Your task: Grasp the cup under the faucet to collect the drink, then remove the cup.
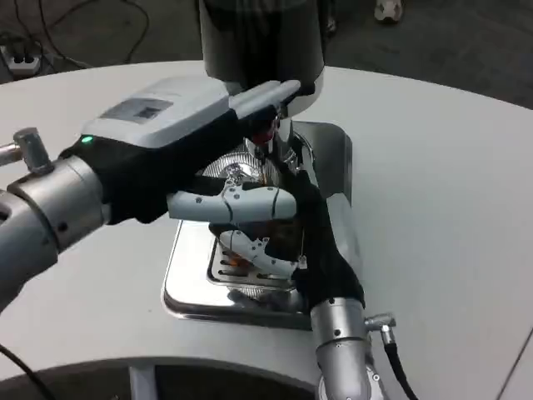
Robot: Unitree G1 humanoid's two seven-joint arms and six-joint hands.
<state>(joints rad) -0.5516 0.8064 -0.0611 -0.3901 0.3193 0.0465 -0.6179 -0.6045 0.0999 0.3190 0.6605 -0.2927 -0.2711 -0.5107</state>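
Dispenser (pixel 262 37) stands at 12 o'clock on the white table (pixel 450 183), dark cylinder body w/ a chrome drip tray (pixel 187 292) running toward 6 o'clock. Left hand (pixel 187 137) comes in from 9 o'clock, white back up, fingers reaching over the tap area (a small red part shows just past its fingertips, approx centre frame); the fingers are spread wide, so it's open, not clenched. Green light glows on the wrist at approx 9 o'clock of the hand. Right hand (pixel 266 229) rises from 6 o'clock over the tray, black-sleeved wrist, white fingers curled in around the spot under the tap. Cup (pixel 241 175) sits there betw. both hands, mostly covered, only a shiny glimpse of it visible; right hand's fingers look wrapped at it but actual grip can't be confirmed
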